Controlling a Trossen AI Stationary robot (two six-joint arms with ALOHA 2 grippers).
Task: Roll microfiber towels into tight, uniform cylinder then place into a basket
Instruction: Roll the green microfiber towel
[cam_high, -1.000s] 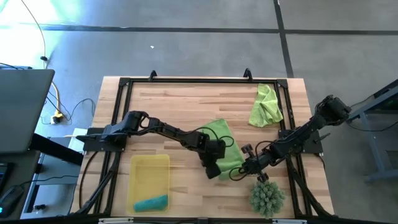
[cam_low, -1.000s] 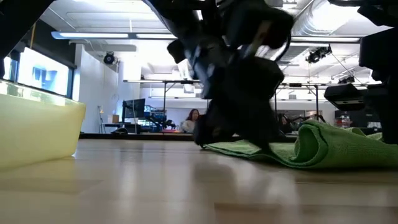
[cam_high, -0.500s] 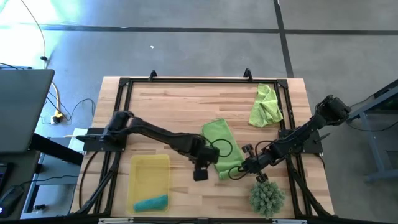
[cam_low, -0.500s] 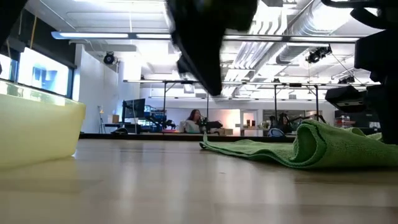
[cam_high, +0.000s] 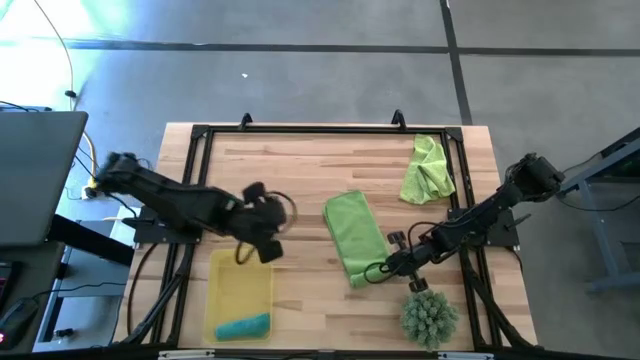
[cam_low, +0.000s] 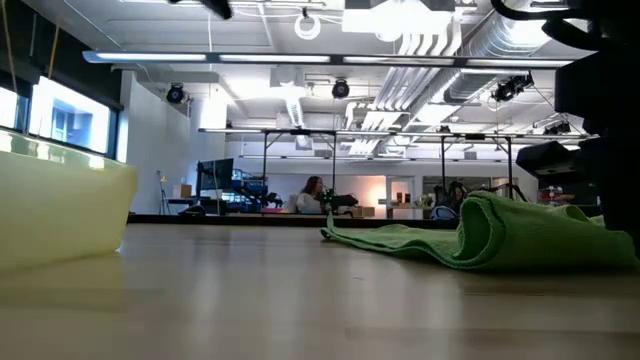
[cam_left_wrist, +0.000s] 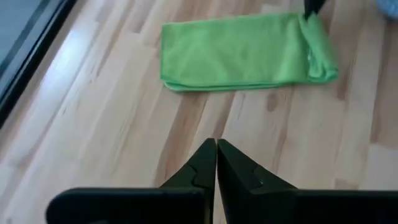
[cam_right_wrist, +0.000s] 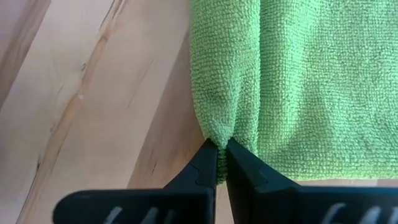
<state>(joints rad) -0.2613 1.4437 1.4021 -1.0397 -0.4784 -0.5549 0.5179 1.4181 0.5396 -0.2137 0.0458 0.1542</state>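
Spiky plant (cam_high: 430, 315) just beside right pincer (cam_high: 381, 270)

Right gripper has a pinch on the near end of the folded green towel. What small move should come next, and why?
Probably turn that end over onto itself to continue the roll. The right gripper is shut on the folded green towel, only its near end is curled, and the left gripper sits shut, empty, near the basket.
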